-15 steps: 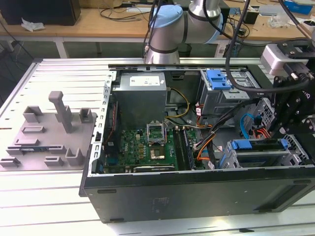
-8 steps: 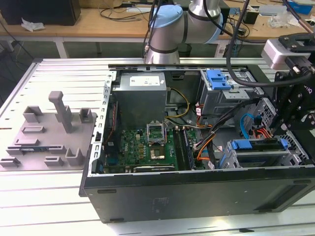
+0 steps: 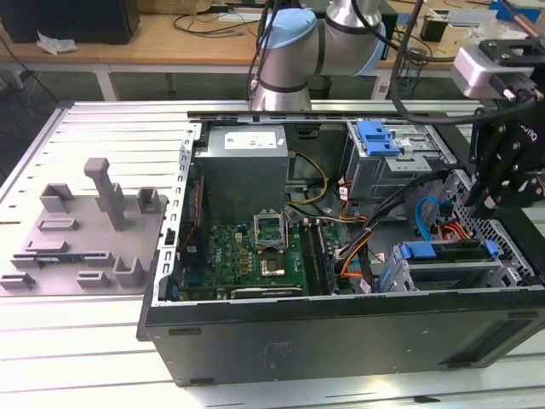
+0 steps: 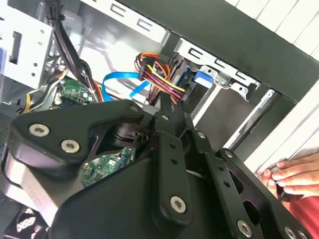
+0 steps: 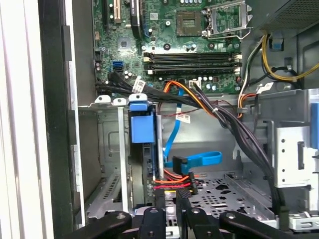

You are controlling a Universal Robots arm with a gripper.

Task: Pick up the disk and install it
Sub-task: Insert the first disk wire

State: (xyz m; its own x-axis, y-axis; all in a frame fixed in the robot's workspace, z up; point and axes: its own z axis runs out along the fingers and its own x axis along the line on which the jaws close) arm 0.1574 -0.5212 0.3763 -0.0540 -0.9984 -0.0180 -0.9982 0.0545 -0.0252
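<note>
Disk point(image 3: 447, 271) sits seated in the case's point(image 3: 341, 328) lower bay, blue bracket point(image 5: 139, 124) showing; gripper point(image 3: 487, 198) hovers just above, jaws slightly parted, holding nothing. Installation appears nearly complete; connecting cables point(image 5: 174, 181) seemingly remains.

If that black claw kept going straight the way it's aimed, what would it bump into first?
Most likely the red, yellow and orange cable plug just ahead of the gripper, with the perforated metal floor of the computer case behind it. Depth is hard to judge here.
</note>
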